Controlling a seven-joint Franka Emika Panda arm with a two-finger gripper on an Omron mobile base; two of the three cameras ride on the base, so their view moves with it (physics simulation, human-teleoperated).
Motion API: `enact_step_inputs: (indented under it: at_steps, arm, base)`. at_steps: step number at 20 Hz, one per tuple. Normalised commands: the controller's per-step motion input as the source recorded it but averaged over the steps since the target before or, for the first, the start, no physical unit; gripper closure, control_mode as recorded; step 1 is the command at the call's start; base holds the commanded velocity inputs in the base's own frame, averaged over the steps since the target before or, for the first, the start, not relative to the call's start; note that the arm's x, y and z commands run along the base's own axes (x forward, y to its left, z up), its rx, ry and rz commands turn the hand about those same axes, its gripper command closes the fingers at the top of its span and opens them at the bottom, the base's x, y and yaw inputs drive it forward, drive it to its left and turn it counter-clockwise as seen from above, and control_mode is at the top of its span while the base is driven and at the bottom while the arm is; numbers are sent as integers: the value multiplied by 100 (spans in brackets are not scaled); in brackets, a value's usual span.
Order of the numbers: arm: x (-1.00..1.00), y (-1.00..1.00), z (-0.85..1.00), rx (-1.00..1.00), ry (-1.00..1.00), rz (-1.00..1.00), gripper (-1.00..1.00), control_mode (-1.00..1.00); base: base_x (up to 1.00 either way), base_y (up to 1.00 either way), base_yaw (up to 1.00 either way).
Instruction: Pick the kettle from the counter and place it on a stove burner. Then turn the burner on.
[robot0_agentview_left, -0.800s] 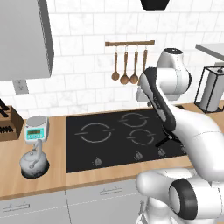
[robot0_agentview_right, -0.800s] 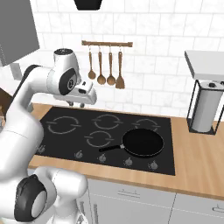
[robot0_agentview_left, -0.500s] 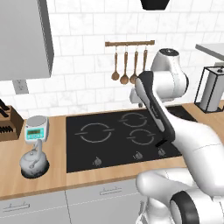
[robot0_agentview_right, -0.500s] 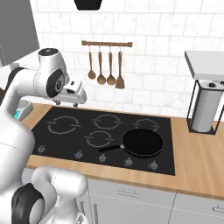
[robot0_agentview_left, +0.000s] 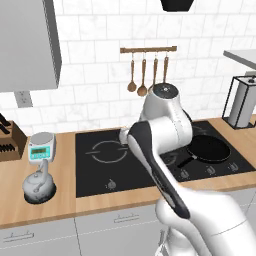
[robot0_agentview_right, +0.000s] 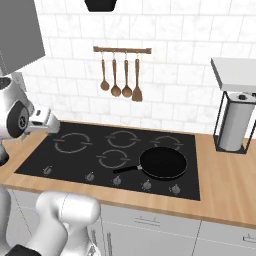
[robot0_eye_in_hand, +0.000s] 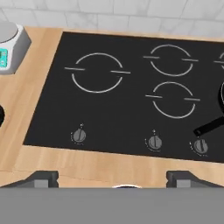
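Note:
The shiny silver-grey kettle (robot0_agentview_left: 38, 184) stands on the tan counter (robot0_agentview_left: 65, 201) left of the black cooktop, just in front of the scale. The large burner ring (robot0_agentview_left: 111, 151) (robot0_agentview_right: 73, 142) (robot0_eye_in_hand: 97, 72) is bare. My gripper (robot0_eye_in_hand: 113, 178) (robot0_agentview_right: 48, 127) hovers above the cooktop's left front part, looking down on the large ring. Its fingertips (robot0_eye_in_hand: 41, 178) stand wide apart, open, with nothing between them. The kettle lies well to the gripper's left, apart from it.
A black frying pan (robot0_agentview_left: 208, 149) (robot0_agentview_right: 163, 163) sits on the cooktop's right side. A grey scale (robot0_agentview_left: 41, 145) (robot0_eye_in_hand: 8, 43) and a knife block (robot0_agentview_left: 7, 142) stand at the left. Knobs (robot0_eye_in_hand: 79, 135) line the cooktop's front. A paper towel holder (robot0_agentview_right: 232, 125) stands at the far right.
The arm has swung left across the cooktop, carrying the hand from above the middle rings to above the left side. The kettle and the pan have not moved.

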Motion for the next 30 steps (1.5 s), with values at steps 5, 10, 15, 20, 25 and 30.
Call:
enact_step_inputs:
  at_steps: [5, 10, 15, 20, 25, 30]
  arm:
    - [-24, 100, -13, -1, -9, 3, -100, -100]
    - [8, 100, 0, 6, -3, 0, -100, -100]
    - [32, 100, -2, 21, -1, 2, -100, -100]
    - [86, 100, -66, 27, 4, 8, -100, -100]
    - [100, 100, -68, 20, 22, 12, -100, -100]
    - [49, 62, -21, -10, 28, 5, -100, -100]
  base:
    - [0, 0, 0]
    - [0, 0, 0]
    - [0, 0, 0]
    - [0, 0, 0]
    - [0, 0, 0]
    - [0, 0, 0]
